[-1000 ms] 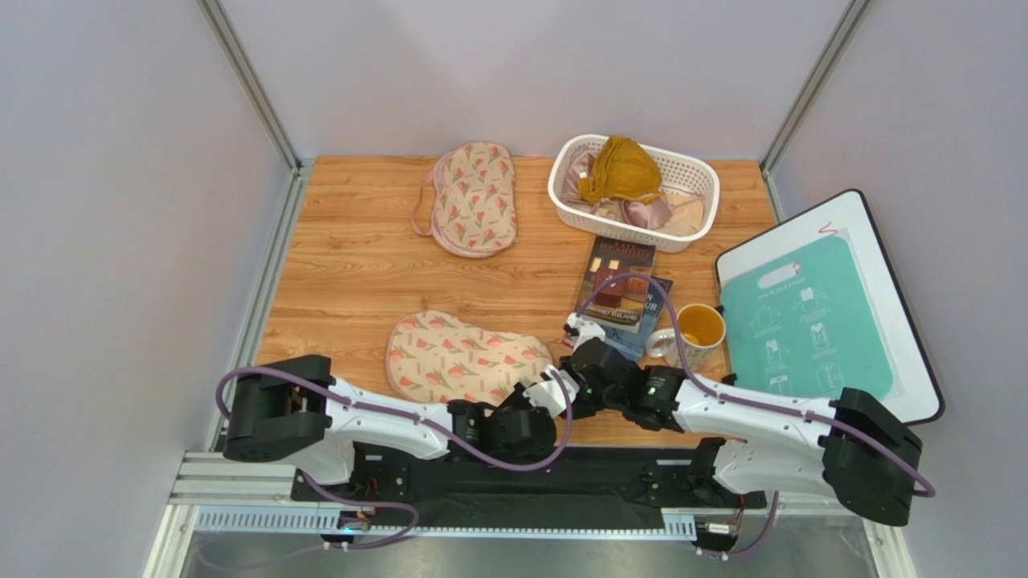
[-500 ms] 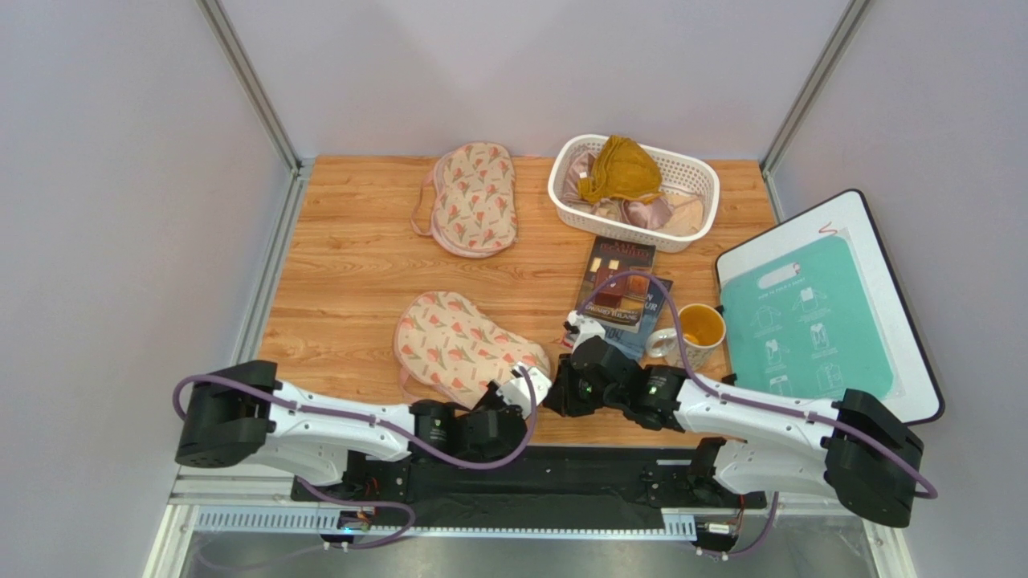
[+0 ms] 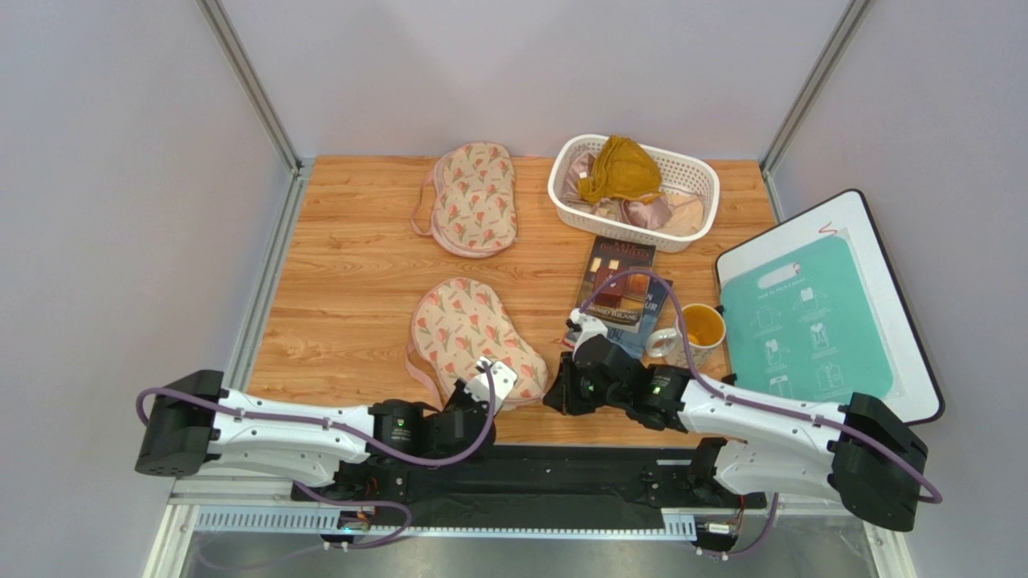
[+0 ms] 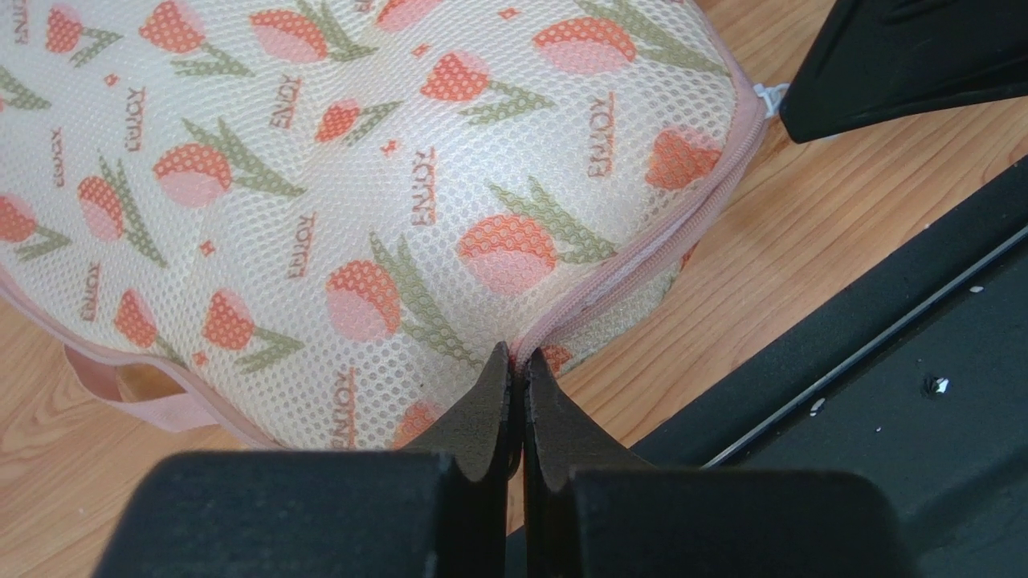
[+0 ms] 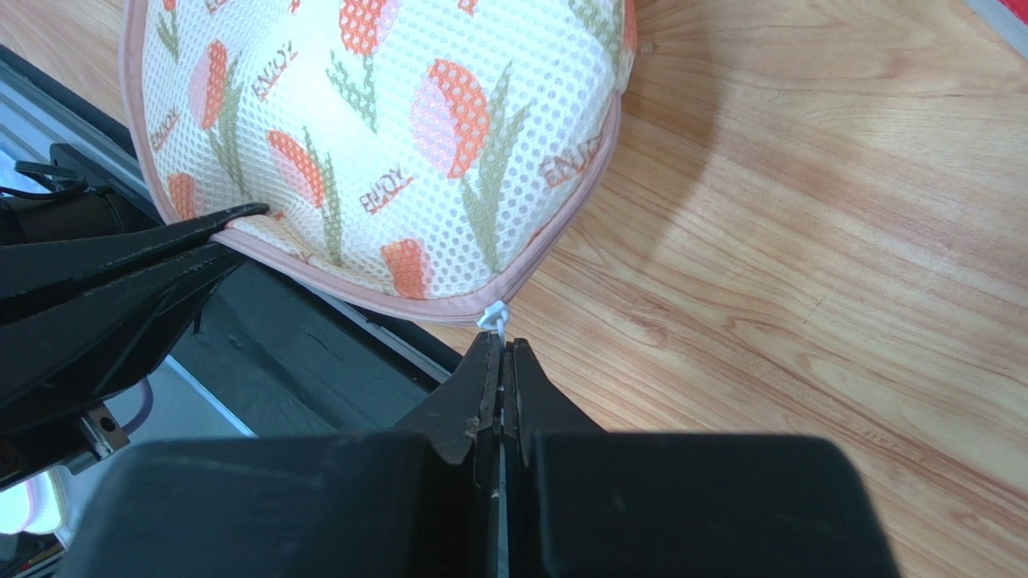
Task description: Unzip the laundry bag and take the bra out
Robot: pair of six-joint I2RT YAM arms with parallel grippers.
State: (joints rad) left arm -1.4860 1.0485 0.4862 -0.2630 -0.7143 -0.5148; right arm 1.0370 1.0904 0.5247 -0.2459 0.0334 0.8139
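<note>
Presently the left gripper (image 4: 515,367) is clenched on the near rim of the bag (image 4: 362,181), its tips pinching the pink zip (image 4: 634,253) seam where it curves under the pouch. The bag lies on the table (image 5: 784,241) directly ahead of those tips, its bulk running forward and to their left. The bra is not visible. I judge that it is inside, since the bag domes up and the zip appears closed along the stretch shown.

Further right, the right gripper (image 5: 498,352) is clamped on a small white pull (image 5: 492,318) at the bag's corner, with the pouch ahead and to the left of its tips. I cannot tell whether this tab is fixed to the slider.

Risks:
- The pull is tiny and only its end is caught, so it may slip free under tension.
- The left pinch holds a thin edge. If it yields, the whole bag will slide on the table and the zip will not run.
- The seam bends sharply at this corner, where loose mesh could jam the slider.
- The bag sits close to the table's near edge, so a backward tug could drag it onto the rail.

Materials: cream honeycomb mesh over soft padding, printed with red-orange tulips, formed in rounded lobes and bound in pink woven tape. The table is smooth wood-grain board offering little grip.
</note>
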